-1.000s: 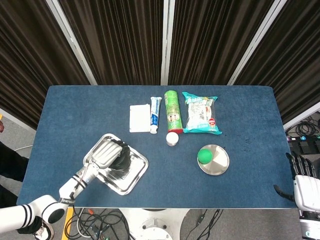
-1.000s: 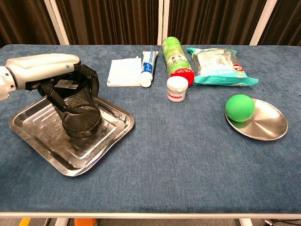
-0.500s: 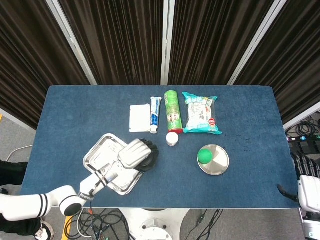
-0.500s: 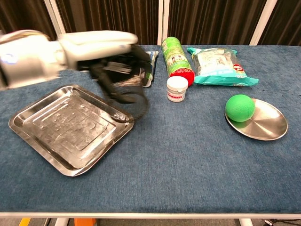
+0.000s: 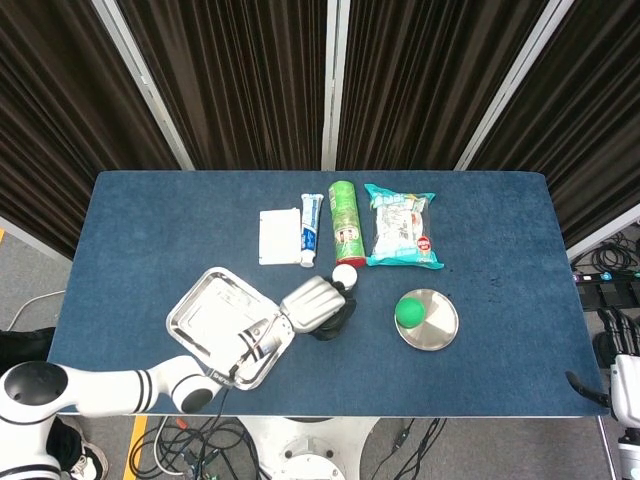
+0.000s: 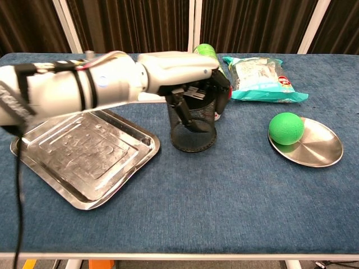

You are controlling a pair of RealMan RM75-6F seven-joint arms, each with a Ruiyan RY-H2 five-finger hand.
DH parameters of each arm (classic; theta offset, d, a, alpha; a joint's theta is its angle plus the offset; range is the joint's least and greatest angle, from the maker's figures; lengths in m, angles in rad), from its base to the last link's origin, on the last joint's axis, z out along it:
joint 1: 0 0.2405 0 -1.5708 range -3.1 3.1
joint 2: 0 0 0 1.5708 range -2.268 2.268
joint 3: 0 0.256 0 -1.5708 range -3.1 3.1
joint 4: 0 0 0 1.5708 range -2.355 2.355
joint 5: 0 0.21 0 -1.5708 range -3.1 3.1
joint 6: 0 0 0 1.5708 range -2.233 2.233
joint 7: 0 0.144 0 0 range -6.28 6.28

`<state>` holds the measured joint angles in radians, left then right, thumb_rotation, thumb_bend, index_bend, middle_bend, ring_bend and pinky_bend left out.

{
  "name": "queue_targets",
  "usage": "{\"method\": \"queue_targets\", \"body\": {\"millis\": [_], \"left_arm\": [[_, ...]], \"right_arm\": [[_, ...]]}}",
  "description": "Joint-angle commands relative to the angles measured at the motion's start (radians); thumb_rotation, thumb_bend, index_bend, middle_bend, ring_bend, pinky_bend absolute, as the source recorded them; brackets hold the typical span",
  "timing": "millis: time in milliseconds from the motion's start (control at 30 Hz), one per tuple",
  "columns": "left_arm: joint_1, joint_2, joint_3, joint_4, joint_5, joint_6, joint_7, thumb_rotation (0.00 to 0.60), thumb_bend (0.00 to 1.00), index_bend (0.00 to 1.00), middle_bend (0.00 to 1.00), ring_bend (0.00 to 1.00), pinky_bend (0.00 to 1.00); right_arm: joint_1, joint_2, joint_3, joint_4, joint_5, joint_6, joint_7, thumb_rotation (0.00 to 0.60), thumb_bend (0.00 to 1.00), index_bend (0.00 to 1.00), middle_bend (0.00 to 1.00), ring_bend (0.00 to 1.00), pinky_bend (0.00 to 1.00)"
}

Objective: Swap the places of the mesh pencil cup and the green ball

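— Where is the mesh pencil cup (image 6: 192,130)?
— In the left hand, just above the table (image 6: 224,196), between the tray (image 6: 84,154) at left and the round plate (image 6: 314,147) at right.
— And the green ball (image 6: 286,128)?
— On that plate's left edge. The snack bag (image 6: 259,78) lies behind it.

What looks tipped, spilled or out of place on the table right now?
Nothing stands out. The left hand holds the mesh pencil cup upright between the square tray and the round plate, where the green ball sits.

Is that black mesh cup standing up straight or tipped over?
Upright. In the chest view the mesh pencil cup is held base down just above the blue table, gripped at its rim by the left hand.
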<state>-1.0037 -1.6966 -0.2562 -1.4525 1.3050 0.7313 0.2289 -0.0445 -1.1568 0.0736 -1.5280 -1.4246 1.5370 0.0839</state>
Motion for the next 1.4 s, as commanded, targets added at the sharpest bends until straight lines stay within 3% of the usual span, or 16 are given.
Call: {"method": "queue_targets", "body": {"millis": [33, 333, 467, 667, 867, 1100, 1233, 1400], "left_arm": [[-0.023, -0.03, -0.006, 0.035, -0.007, -0.002, -0.017, 0.6, 0.28, 0.45, 0.42, 0.34, 0.63], [-0.064, -0.074, 0.0, 0.118, 0.019, -0.001, -0.076, 0.6, 0.28, 0.44, 0.4, 0.32, 0.62], [-0.068, -0.086, 0.013, 0.145, 0.037, 0.011, -0.108, 0.6, 0.25, 0.35, 0.35, 0.29, 0.59], [-0.073, -0.085, 0.031, 0.161, 0.054, 0.011, -0.14, 0.6, 0.21, 0.25, 0.26, 0.18, 0.46], [-0.081, -0.054, 0.04, 0.127, 0.082, 0.022, -0.152, 0.6, 0.13, 0.13, 0.12, 0.05, 0.26], [-0.075, -0.046, 0.046, 0.117, 0.086, 0.046, -0.161, 0.6, 0.09, 0.11, 0.06, 0.01, 0.22], [-0.063, -0.01, 0.053, 0.062, 0.087, 0.063, -0.141, 0.6, 0.09, 0.11, 0.06, 0.01, 0.21], [0.039, 0.14, 0.108, -0.147, 0.051, 0.166, 0.036, 0.6, 0.09, 0.11, 0.06, 0.01, 0.21]], "right_arm": [[-0.001, -0.001, 0.001, 0.007, 0.004, -0.004, 0.007, 0.6, 0.09, 0.0, 0.0, 0.0, 0.0], [-0.002, -0.009, 0.002, 0.023, 0.006, -0.009, 0.023, 0.6, 0.09, 0.0, 0.0, 0.0, 0.0], [-0.003, -0.011, 0.003, 0.029, 0.006, -0.01, 0.029, 0.6, 0.09, 0.0, 0.0, 0.0, 0.0], [-0.005, -0.011, 0.005, 0.035, 0.011, -0.011, 0.035, 0.6, 0.09, 0.0, 0.0, 0.0, 0.0], [-0.005, -0.013, 0.007, 0.036, 0.011, -0.01, 0.034, 0.6, 0.09, 0.0, 0.0, 0.0, 0.0], [-0.006, -0.014, 0.008, 0.035, 0.009, -0.009, 0.034, 0.6, 0.09, 0.0, 0.0, 0.0, 0.0], [-0.007, -0.009, 0.01, 0.031, 0.006, -0.005, 0.037, 0.6, 0.09, 0.0, 0.0, 0.0, 0.0], [-0.003, -0.004, 0.008, 0.029, -0.003, -0.007, 0.033, 0.6, 0.09, 0.0, 0.0, 0.0, 0.0]]}}
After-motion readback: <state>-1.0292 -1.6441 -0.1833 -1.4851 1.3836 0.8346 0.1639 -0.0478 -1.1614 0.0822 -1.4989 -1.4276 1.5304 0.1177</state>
